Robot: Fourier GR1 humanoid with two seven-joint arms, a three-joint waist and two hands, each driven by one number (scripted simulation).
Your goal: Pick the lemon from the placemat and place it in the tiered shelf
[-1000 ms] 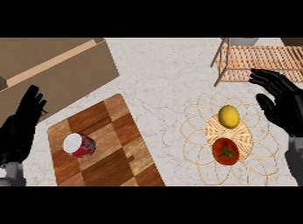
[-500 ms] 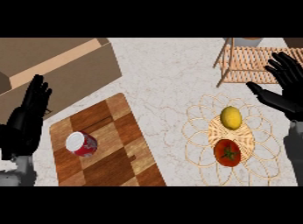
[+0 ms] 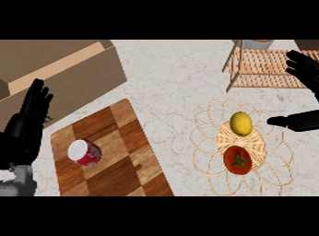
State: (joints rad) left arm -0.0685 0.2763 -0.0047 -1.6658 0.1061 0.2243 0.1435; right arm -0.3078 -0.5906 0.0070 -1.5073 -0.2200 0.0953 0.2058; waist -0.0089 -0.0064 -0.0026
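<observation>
**A:** Item one, the lemon [image 3: 241, 123]?

**B:** On the woven placemat [image 3: 210, 152], upper half of the centre weave, untouched. A tomato [image 3: 238, 160] lies just below it on the same mat, the two near but apart.

**A:** Right hand [image 3: 310, 87]?

**B:** Spread wide, holding nothing. Fingers point up over the shelf's edge; the thumb juts left, its tip just beside the lemon, apparently not touching.

**A:** Left hand [image 3: 25, 130]?

**B:** Open, fingers up, resting at the left edge beside the cardboard box [image 3: 46, 73]. Holds nothing.

**A:** Destination?

**B:** Tiered shelf [image 3: 264, 69], slatted wood, top right. Only its nearest tier shows.

**A:** Hazards, in order?

**B:** First, I'd judge the lemon may roll: it's round, and a thumb arriving sideways could nudge it off the weave before the fingers close. Second, the tomato sits close enough that a wide closing hand might catch or push it instead. Third, the shelf's upright post stands between mat and tier (a carried lemon swung low could knock it). Fourth, slats: a fruit set down carelessly might roll along them.

**A:** Other entries?

**B:** A wooden cutting board [image 3: 108, 152] left of centre; on it a red-and-white can [image 3: 85, 152], upright, its top seen from above.

**A:** Surface and room?

**B:** Pale marbled countertop [image 3: 169, 83], faint veins. Beyond the counter, nothing of the room shows.
</observation>
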